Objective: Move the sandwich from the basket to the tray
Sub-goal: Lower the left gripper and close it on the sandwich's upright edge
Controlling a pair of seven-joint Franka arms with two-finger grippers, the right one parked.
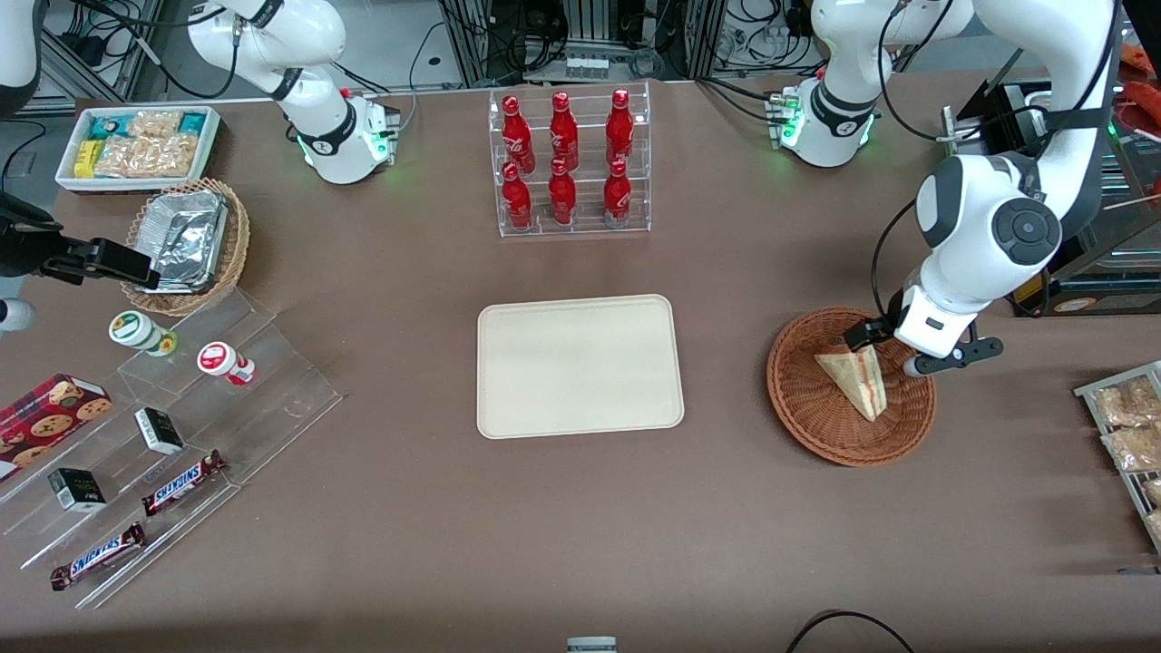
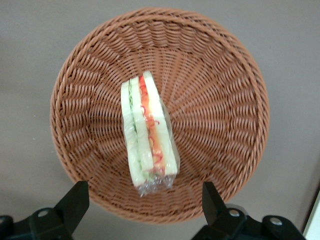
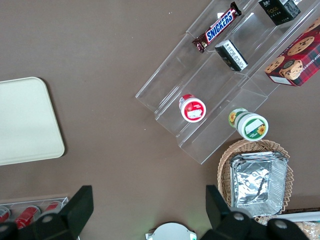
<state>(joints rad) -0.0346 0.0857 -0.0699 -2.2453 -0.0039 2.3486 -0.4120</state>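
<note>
My gripper hangs over the wicker basket at the right of the front frame, fingers spread wide and holding nothing. In the wrist view both fingertips stand apart above the basket rim, clear of the sandwich. My arm's last link hides part of the basket's rim in the front view.

The sandwich lies in the basket, clear-wrapped, with red and green filling showing along its cut edge. The cream tray sits at frame centre, well apart from the basket.

Legible writing – "SNICKERS" on two bars on the clear stepped stand at lower left. The six red bottles in the clear rack carry white script too small to read. A cookie box is cut off at the left edge, and bagged snacks at the right edge.
</note>
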